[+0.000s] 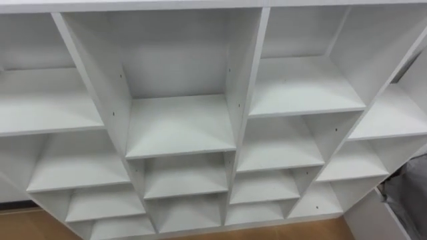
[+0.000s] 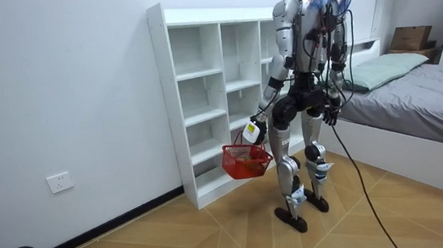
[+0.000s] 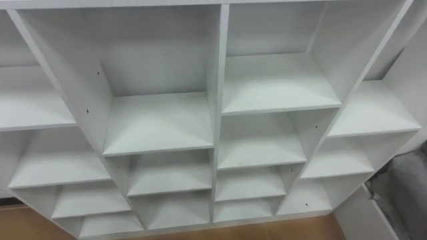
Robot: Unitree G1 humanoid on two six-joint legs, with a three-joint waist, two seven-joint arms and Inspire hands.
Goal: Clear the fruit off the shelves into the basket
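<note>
A white closet point(image 1: 180, 127) of open compartments rises in front of me; its shelf boards point(image 3: 157, 123) run in several columns down to the wooden floor. In the room view I stand upright facing this closet point(image 2: 200, 69). My left hand point(image 2: 253, 131) hangs low at the room view's left, shut on the handle of a red basket point(image 2: 245, 161). The basket hangs beside my knee, with something orange-brown inside that I cannot make out. My right hand point(image 2: 331, 116) hangs by my thigh on the room view's right.
A bed point(image 2: 423, 96) with grey bedding stands close on my right, its corner point(image 1: 407, 193) beside the closet's end. A cardboard box point(image 2: 411, 37) sits behind the bed. Wooden floor stretches behind me, and a wall socket point(image 2: 61, 182) is low on the wall.
</note>
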